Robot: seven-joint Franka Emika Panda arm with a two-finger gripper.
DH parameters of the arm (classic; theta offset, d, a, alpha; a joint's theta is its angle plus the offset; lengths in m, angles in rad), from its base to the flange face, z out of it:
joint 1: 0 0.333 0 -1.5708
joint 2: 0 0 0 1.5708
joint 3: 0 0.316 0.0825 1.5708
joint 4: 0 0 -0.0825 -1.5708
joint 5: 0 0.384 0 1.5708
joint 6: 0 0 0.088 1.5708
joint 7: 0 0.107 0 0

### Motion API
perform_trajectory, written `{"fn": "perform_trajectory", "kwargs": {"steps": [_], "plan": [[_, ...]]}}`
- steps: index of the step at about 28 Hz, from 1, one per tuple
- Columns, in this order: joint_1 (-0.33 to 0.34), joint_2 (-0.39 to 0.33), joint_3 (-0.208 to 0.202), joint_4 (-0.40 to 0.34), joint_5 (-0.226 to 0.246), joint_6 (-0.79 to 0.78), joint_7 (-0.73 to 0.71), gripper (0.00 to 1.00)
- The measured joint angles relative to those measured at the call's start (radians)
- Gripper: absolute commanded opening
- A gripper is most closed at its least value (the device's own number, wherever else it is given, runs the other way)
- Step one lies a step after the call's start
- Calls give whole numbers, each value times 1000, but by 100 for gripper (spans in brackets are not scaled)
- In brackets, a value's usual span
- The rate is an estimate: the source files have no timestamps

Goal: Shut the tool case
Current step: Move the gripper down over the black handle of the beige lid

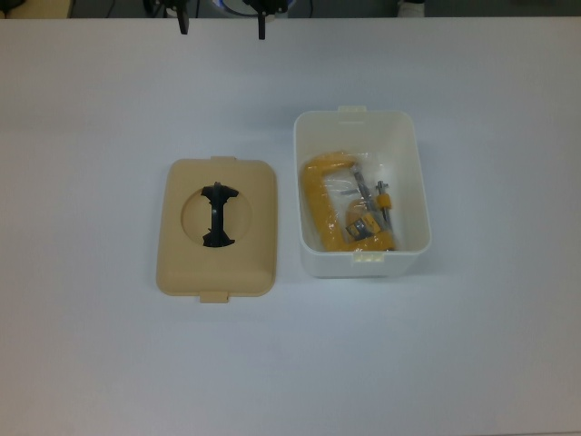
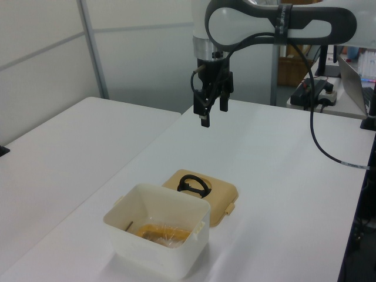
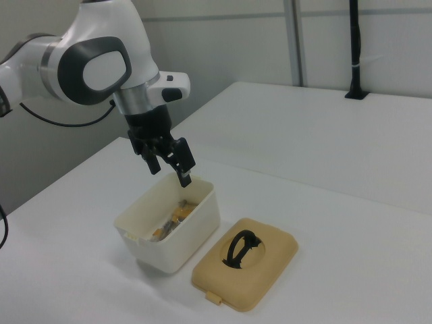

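In the top view, the white tub of the tool case stands open on the table, holding a yellow clamp and a clear bag of small metal parts; the beige lid lies flat just beside it on the top view's left, its black handle facing up and the lid's long axis parallel to the tub's. Two dark fingertips of the pincer show at the upper edge, well apart from the lid. In the left view, the pincer hangs released and empty, high above the table, and the lid lies nearer the camera and lower. In the right view, the pincer hangs high above the table, off to the side of the tub, with the lid lower toward the right view's right.
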Motion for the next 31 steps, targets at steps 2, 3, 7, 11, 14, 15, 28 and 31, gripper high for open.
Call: {"fn": "perform_trajectory", "kwargs": {"steps": [2,3,7,11,14,15,28,31], "plan": [[0,0,0,0,-1,0,0,100],[0,0,0,0,-2,0,0,100],[0,2,0,0,-5,0,0,100],[0,4,0,0,-6,0,0,100],[0,6,0,0,-7,0,0,100],[-1,7,0,0,-7,0,0,100],[-46,52,-4,-2,-24,24,-31,100],[-61,65,-6,-3,-24,24,-78,100]]}}
